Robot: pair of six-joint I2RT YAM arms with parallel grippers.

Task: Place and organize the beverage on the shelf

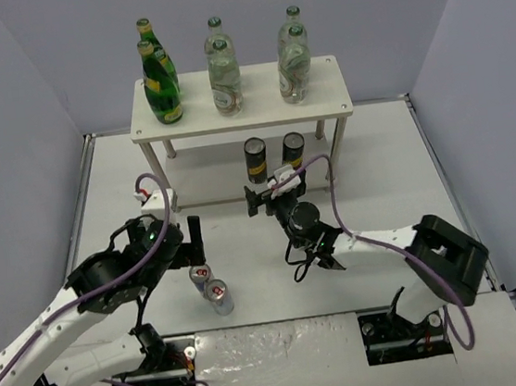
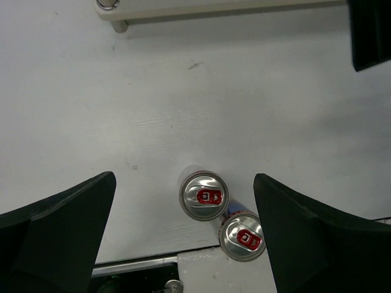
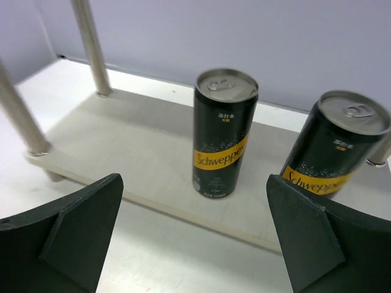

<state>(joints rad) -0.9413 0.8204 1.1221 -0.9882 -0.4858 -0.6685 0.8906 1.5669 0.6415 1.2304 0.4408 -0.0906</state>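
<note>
Silver cans (image 2: 203, 195) under left hand (image 2: 184, 177)

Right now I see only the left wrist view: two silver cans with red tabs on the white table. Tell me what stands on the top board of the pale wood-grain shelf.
Observer: Six bottles stand on the pale wood-grain top board: two dark-green glass bottles at its left end and four clear green-capped bottles in two pairs to their right.
Operator: Report the lower tier.
Observer: Two black cans labelled Schweppes stand upright there, side by side, not touching.
Operator: Give me the right gripper.
Observer: It is open and empty, facing those black cans.
</note>
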